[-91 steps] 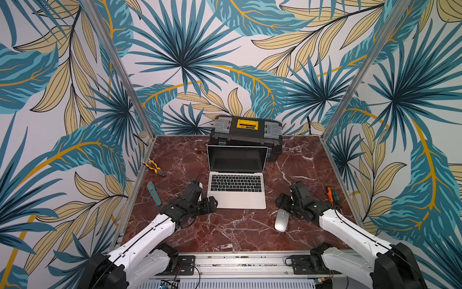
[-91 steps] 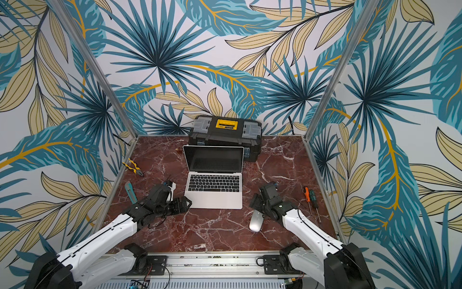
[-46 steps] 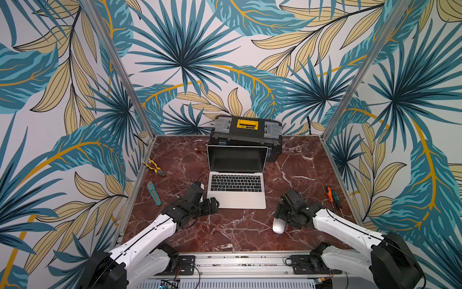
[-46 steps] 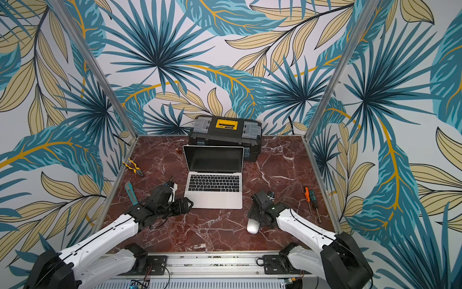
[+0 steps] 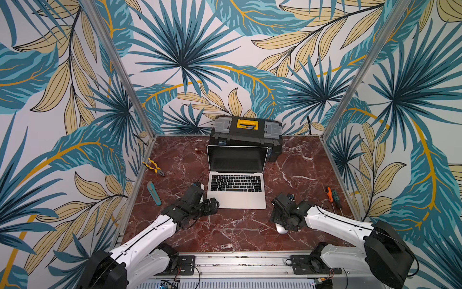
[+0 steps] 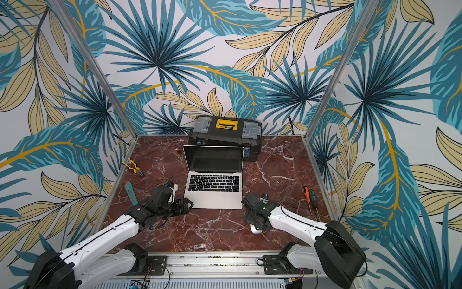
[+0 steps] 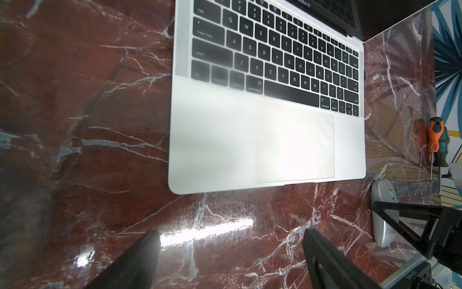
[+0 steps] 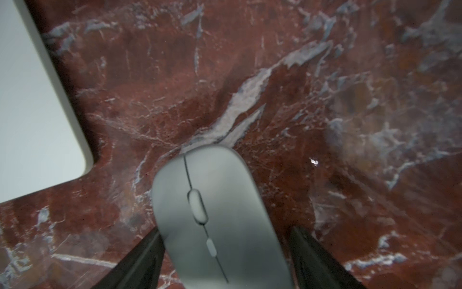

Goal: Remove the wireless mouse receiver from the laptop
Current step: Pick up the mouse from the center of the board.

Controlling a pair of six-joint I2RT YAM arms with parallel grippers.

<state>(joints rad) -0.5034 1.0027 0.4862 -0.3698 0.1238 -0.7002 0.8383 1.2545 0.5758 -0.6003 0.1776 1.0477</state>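
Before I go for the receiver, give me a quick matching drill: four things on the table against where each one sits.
Things:
1. slim silver-grey laptop
2. flat grey wireless mouse
3. black toolbox with yellow handle
4. yellow-handled pliers

Places:
A. by the back wall, behind the open screen
B. near the left edge of the red marble table
C. mid-table, lid open
D. between the open jaws of the right gripper

Pairs: 1-C, 2-D, 3-A, 4-B.
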